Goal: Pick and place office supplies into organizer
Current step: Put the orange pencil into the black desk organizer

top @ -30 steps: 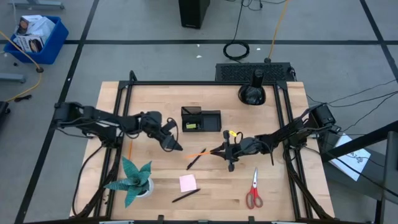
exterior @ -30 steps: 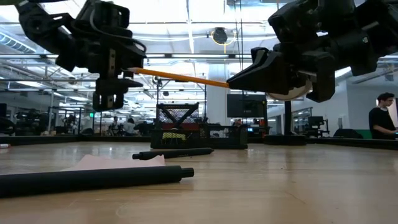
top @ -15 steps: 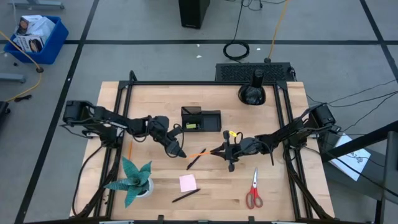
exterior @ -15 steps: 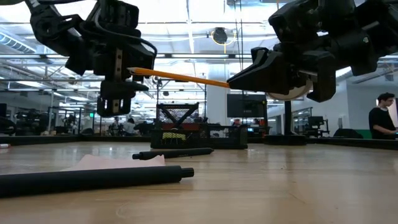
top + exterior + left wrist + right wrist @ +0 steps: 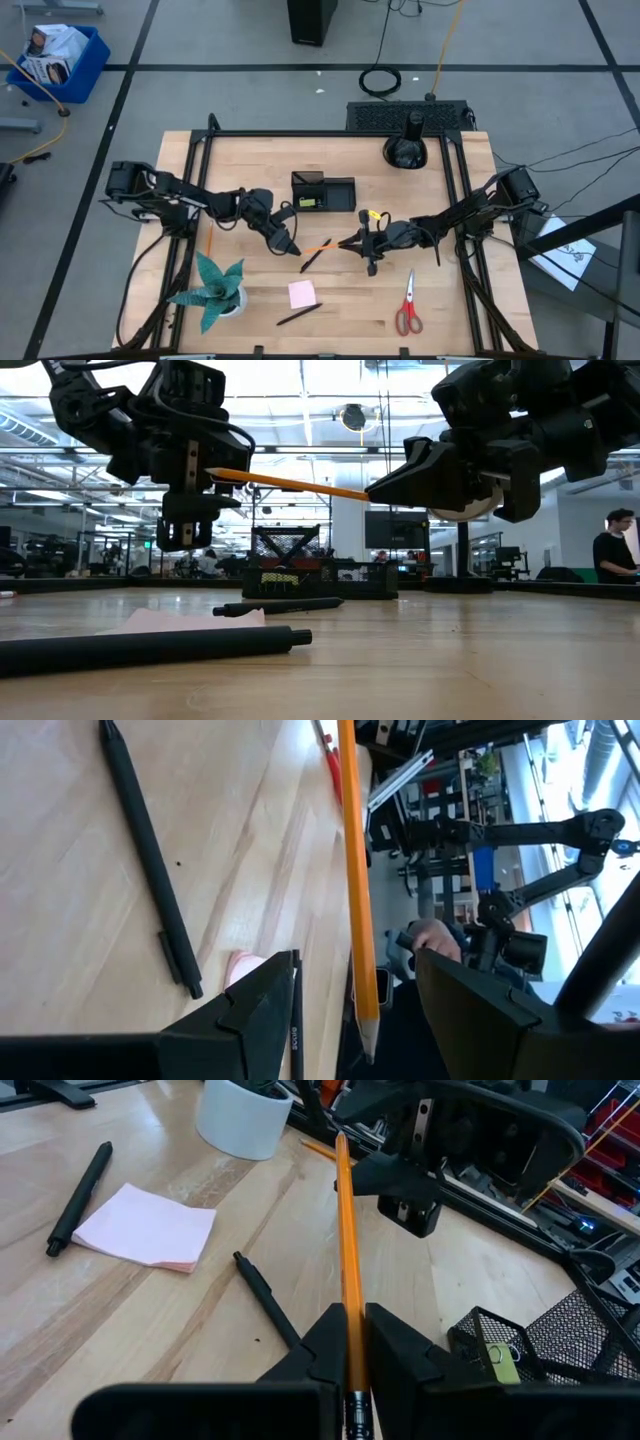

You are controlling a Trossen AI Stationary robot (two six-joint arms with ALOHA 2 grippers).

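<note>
Right now you are in the middle of a handover. Your right tool [image 5: 352, 243] is clamped on the blunt end of an orange pencil [image 5: 318, 245], holding it clear of the bench [image 5: 450, 300], nearly level, with its sharpened tip pointing toward your left tool [image 5: 285, 243]. In the left wrist view the pencil [image 5: 356, 910] runs between that tool's two fingers [image 5: 250, 1010], which stand apart with a gap on either side of the wood, so nothing is gripped there yet. The low view shows the pencil tip [image 5: 212, 473] right at the left tool [image 5: 190, 510].

Judging by this, the next move calls for you to bring the left fingers together on the pencil near its tip, confirm the hold, and only then let the right tool go. Keep the tip centred in the gap as you close, or it may skid off one finger.

After that, the organizer [image 5: 323, 192] sits near the far side of the bench, just beyond both tools, and it already holds a small yellow piece. Two black pens [image 5: 312, 260], the pink sticky notes [image 5: 301, 293] and the scissors [image 5: 408, 305] lie loose on the bench, so most of the job looks undone.
</note>
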